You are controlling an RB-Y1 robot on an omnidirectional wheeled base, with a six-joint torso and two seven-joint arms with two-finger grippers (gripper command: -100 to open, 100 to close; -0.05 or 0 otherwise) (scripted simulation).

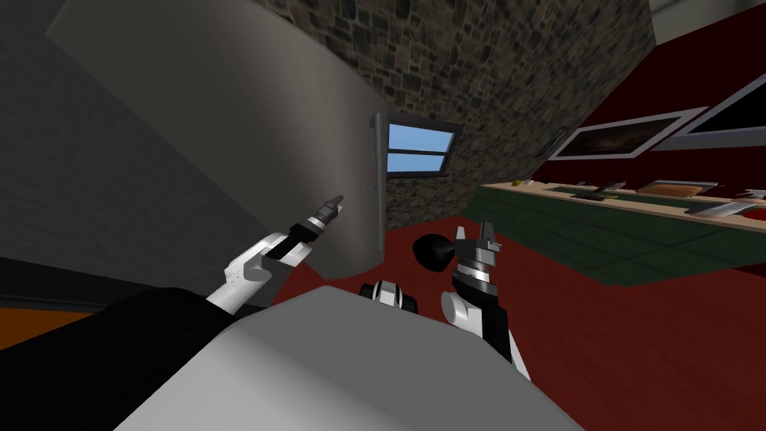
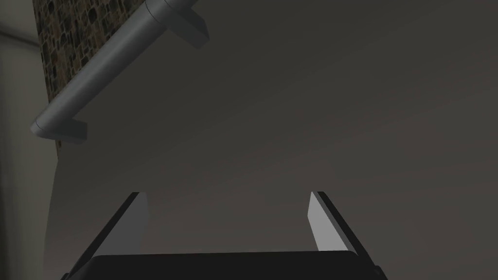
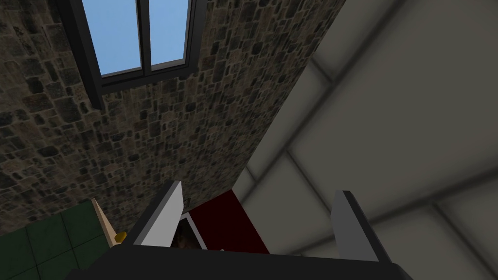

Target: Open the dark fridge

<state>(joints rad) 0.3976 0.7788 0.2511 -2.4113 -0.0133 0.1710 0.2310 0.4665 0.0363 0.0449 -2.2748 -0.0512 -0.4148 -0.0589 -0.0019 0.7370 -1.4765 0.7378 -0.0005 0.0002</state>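
Fridge (image 1: 224, 135): standing close in front of me, door dark grey, curved, smooth; I am judging it heavy and stiff, swinging on hinges.
Handle (image 2: 97, 73): round grey bar on two brackets by the door's edge; looking rigid, the place to grip.
Left tool (image 2: 227, 194): gaping wide, facing bare door beside the handle.
Right tool (image 3: 258, 188): hanging wide, gripping nothing.
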